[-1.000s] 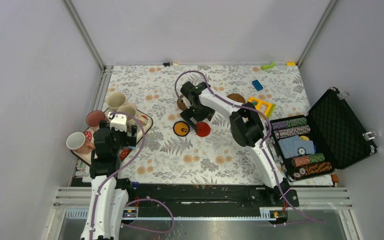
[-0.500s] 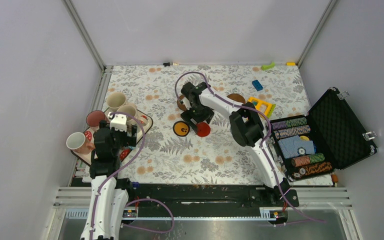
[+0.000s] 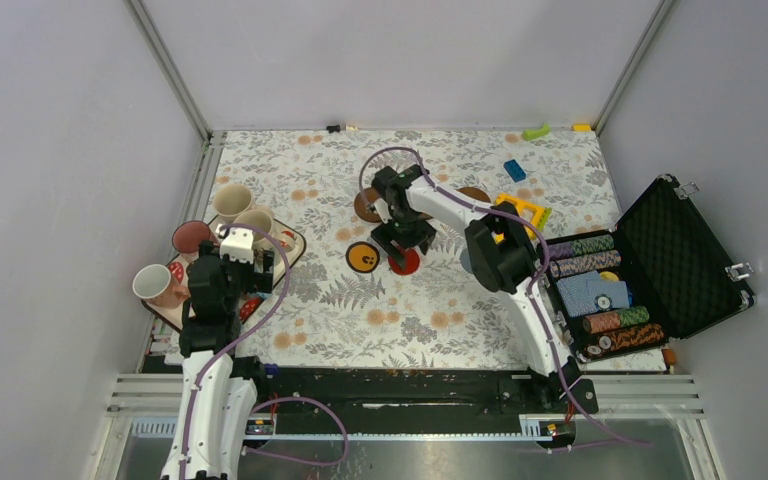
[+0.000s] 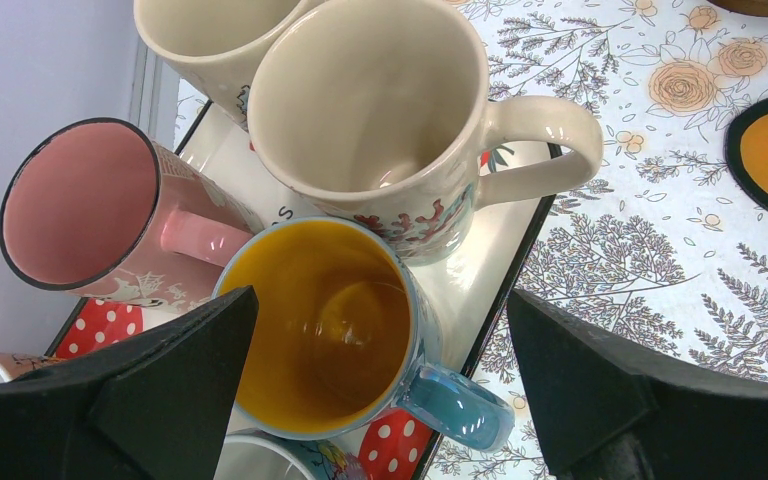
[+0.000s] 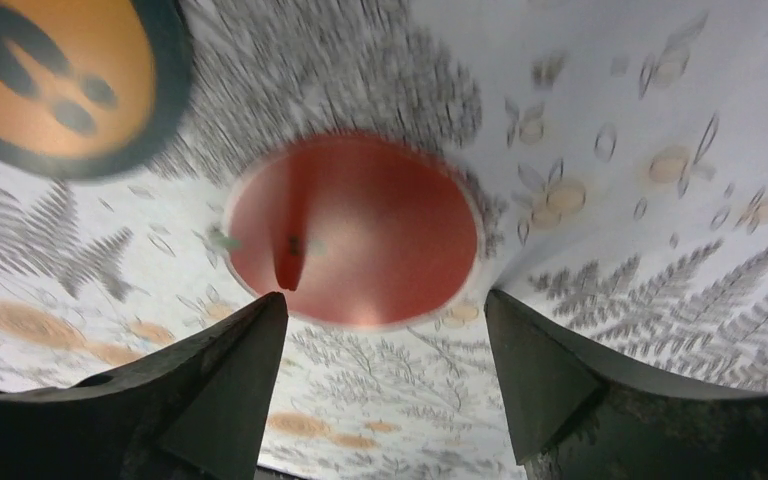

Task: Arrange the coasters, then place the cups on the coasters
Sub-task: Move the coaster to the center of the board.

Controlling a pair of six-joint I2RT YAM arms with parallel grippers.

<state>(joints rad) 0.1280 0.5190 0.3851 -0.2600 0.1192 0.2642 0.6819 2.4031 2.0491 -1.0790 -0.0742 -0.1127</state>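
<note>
The red coaster (image 5: 355, 230) lies flat on the floral cloth, just beyond my right gripper (image 5: 385, 298), which hangs open over its near edge with nothing between the fingers. Left of it lies the orange coaster with a black rim (image 5: 55, 75). From above, my right gripper (image 3: 405, 243) sits over the red coaster (image 3: 407, 262), beside the orange one (image 3: 362, 257). Two brown coasters (image 3: 365, 207) (image 3: 473, 194) lie farther back. My left gripper (image 4: 380, 300) stands open above the blue cup with yellow inside (image 4: 320, 325). A cream cup (image 4: 370, 100) and a pink cup (image 4: 75, 205) stand next to it.
The cups crowd a cream tray (image 4: 500, 250) at the left edge of the table (image 3: 360, 310). An open black case of poker chips (image 3: 600, 290) lies at the right. A yellow toy (image 3: 523, 212), a blue brick (image 3: 514, 170) and a green piece (image 3: 535, 131) lie at the back right.
My right arm has shifted slightly nearer over the red coaster, uncovering more of the left brown coaster, and its jaws have narrowed a little. The left arm has not moved.
</note>
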